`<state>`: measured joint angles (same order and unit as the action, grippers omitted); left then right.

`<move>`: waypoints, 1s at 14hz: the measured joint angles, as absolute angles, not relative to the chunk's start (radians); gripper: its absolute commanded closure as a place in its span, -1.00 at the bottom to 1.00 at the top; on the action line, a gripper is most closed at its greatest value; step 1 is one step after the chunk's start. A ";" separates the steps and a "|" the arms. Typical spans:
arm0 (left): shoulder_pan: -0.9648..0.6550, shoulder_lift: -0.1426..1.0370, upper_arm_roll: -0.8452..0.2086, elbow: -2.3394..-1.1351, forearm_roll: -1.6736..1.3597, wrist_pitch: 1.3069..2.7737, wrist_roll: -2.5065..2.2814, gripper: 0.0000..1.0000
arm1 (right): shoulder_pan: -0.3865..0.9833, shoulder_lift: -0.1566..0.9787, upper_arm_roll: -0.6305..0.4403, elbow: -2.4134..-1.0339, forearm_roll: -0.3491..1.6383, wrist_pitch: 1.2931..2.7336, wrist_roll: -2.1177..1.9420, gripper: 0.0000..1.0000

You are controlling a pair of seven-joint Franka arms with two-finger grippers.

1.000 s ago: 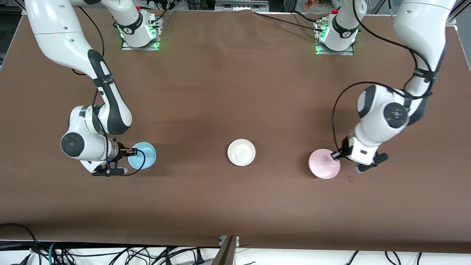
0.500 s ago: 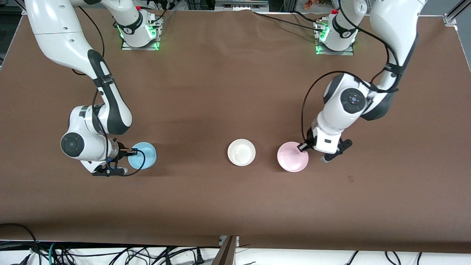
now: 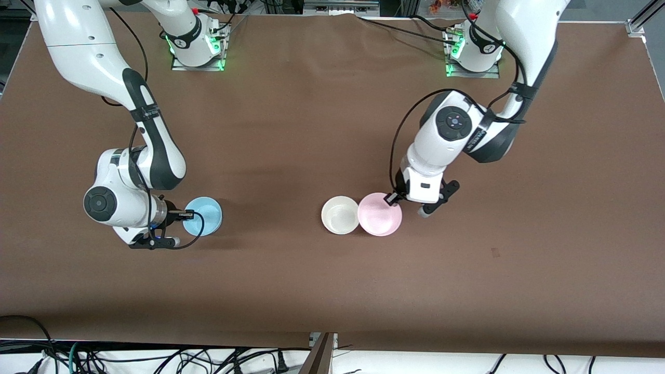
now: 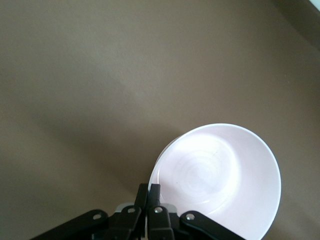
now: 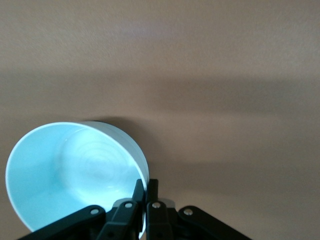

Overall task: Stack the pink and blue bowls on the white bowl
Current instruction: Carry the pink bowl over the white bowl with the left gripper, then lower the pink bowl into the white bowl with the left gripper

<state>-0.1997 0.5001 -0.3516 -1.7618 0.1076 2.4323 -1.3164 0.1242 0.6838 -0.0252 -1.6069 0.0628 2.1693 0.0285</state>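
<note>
— Where's the pink bowl (image 3: 380, 221)?
— Mid-table, pinched by its rim in the left end effector (image 3: 393, 199), overlapping the white bowl (image 3: 340, 215).
— Advice?
— Centre it before release (right end effector (image 3: 188, 213) waits toward the right arm's edge, gripping the blue bowl (image 3: 203, 216)).

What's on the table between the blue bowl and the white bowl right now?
Nothing: in the front view only bare brown table lies between the blue bowl and the white bowl. The pink bowl is beside the white one, toward the left arm's end.

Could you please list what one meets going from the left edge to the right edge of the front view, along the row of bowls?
right gripper → blue bowl → white bowl → pink bowl → left gripper
</note>
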 measured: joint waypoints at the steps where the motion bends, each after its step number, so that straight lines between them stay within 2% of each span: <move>1: -0.217 0.511 -0.350 -1.754 0.108 2.432 -1.336 1.00 | 0.125 0.682 -0.025 -1.597 0.063 2.166 0.028 1.00; 4: -0.273 0.554 -0.331 -1.713 0.108 2.432 -1.403 1.00 | 0.125 0.675 -0.025 -1.555 0.063 2.103 0.028 1.00; 9: -0.460 0.615 -0.191 -1.645 0.108 2.429 -1.496 1.00 | 0.122 0.619 -0.027 -1.461 0.063 1.917 0.028 1.00; 14: -0.497 0.626 -0.179 -1.626 0.110 2.427 -1.543 1.00 | 0.121 0.508 -0.028 -1.435 0.063 1.754 0.028 1.00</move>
